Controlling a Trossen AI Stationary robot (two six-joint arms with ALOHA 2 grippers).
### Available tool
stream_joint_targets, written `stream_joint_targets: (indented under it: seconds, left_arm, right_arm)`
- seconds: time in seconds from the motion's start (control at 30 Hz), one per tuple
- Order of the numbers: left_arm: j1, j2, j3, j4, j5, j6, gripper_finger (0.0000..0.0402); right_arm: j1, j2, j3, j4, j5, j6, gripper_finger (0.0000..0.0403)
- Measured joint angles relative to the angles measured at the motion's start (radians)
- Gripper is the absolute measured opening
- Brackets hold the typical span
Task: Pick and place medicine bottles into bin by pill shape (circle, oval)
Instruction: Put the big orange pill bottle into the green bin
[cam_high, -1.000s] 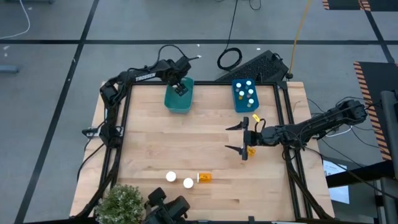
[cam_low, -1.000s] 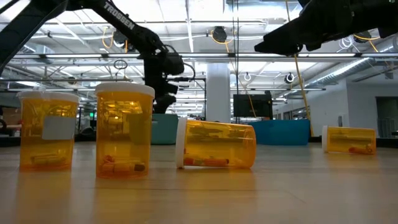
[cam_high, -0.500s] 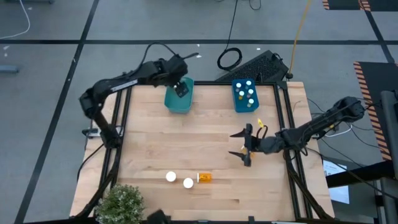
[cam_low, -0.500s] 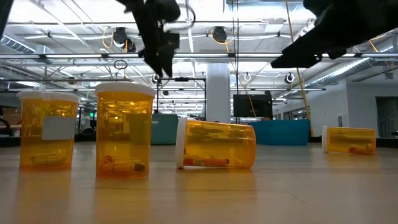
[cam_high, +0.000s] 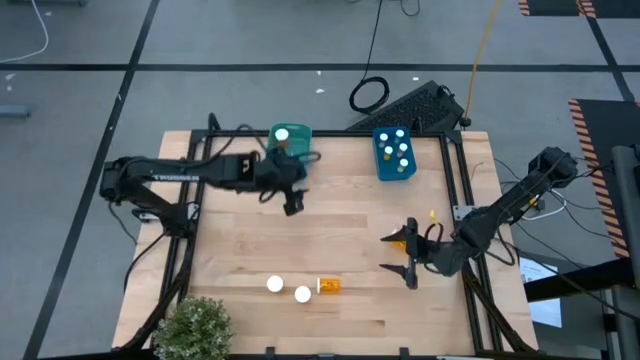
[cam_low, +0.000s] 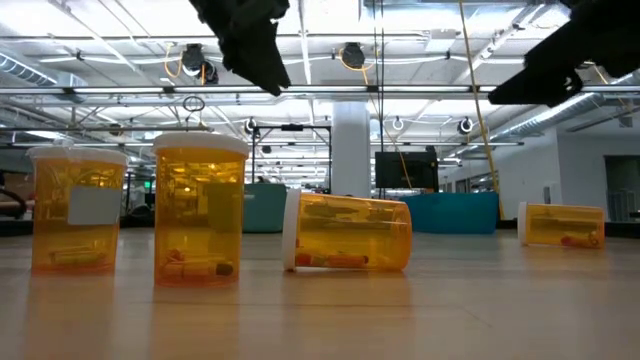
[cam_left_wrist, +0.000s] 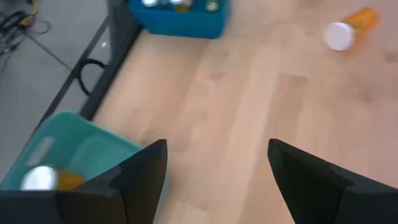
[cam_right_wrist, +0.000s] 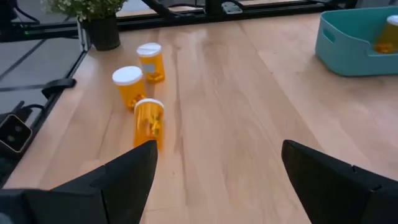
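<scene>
High view, left gripper: left gripper (cam_high: 291, 197) is seen over bare wood just in front of the teal plastic bin (cam_high: 296, 131); fingers spread, nothing held.
High view, right gripper: right gripper (cam_high: 404, 253) is seen near the right edge of the light wooden table (cam_high: 300, 240), fingers spread wide, empty.
High view, bottles: one white-capped orange bottle in the teal bin (cam_high: 282, 137) is visible; several capped bottles fill the blue plastic bin (cam_high: 384, 168); two upright translucent orange bottles with white caps (cam_high: 288, 289) stand near the front edge, with a lying orange bottle (cam_high: 329, 286) just beside them.
Low view, bottles: the two upright bottles are shown at left, the lying one in the middle, and another toppled orange bottle far off (cam_low: 561, 225) at right; both bins are seen behind them.
Left wrist view: open dark fingers (cam_left_wrist: 140, 177) are shown above the wood, with the teal bin beside them, a bottle inside it, the blue bin beyond and a toppled bottle farther off.
Right wrist view: parted fingers (cam_right_wrist: 124, 174) frame bare wood, with the three-bottle group beyond the left finger, a small potted green plant (cam_right_wrist: 93, 15) at the table corner beyond and the teal bin far off.
</scene>
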Motion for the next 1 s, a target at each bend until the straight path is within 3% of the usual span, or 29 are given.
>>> stream_joint_targets:
  seconds: [0.23, 0.4, 0.6, 0.77, 1.0]
  left_arm:
    - [-0.147, -0.002, -0.048, 0.058, -0.029, -0.088, 0.0278]
    - [-0.257, -0.001, -0.06, 0.062, -0.121, -0.172, 0.0278]
    - [-0.36, 0.01, -0.06, 0.094, -0.16, -0.215, 0.0278]
    - [-0.393, 0.008, -0.06, 0.114, -0.203, -0.219, 0.0278]
    - [-0.391, 0.009, -0.06, 0.116, -0.203, -0.198, 0.0278]
  right_arm:
    - [0.111, 0.0, 0.012, -0.049, 0.058, 0.131, 0.0336]
    - [0.184, 0.007, 0.012, -0.084, 0.071, 0.207, 0.0336]
    - [0.209, 0.072, 0.013, -0.183, 0.112, 0.27, 0.0336]
    - [0.203, 0.135, 0.013, -0.252, 0.136, 0.284, 0.0336]
    - [0.202, 0.129, 0.013, -0.534, 0.139, 0.535, 0.0336]
